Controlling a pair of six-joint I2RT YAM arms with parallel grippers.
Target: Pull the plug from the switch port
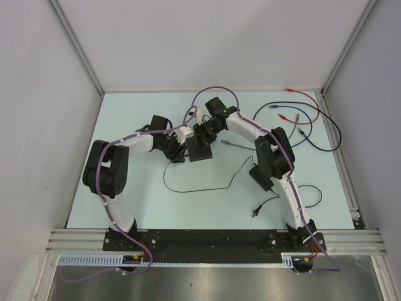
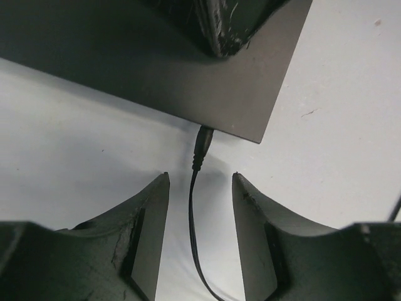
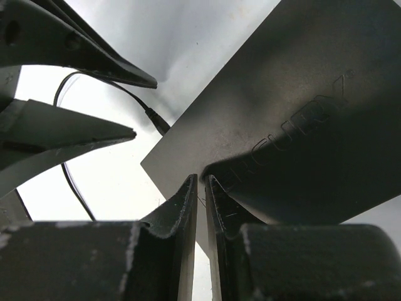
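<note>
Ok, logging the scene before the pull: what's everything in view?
switch: one, matte black, table centre
plug: one, black, at the switch's edge
lead: one, thin black, from the plug
red cable: one, far right corner
blue cable: one, beside it
black cable: one, looped, right edge
grey cable: one, right of the switch
second lead: one, black, front right
table: one, pale
left gripper: one, black, open astride the lead
right gripper: one, black, shut, tips on the switch

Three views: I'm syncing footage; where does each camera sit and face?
Top external: above and behind, looking down on the table; both arms show.
Left wrist: behind the open left gripper, facing the plug in the switch.
Right wrist: behind the shut right gripper, facing the switch.
Both wrist views share switch and plug.
</note>
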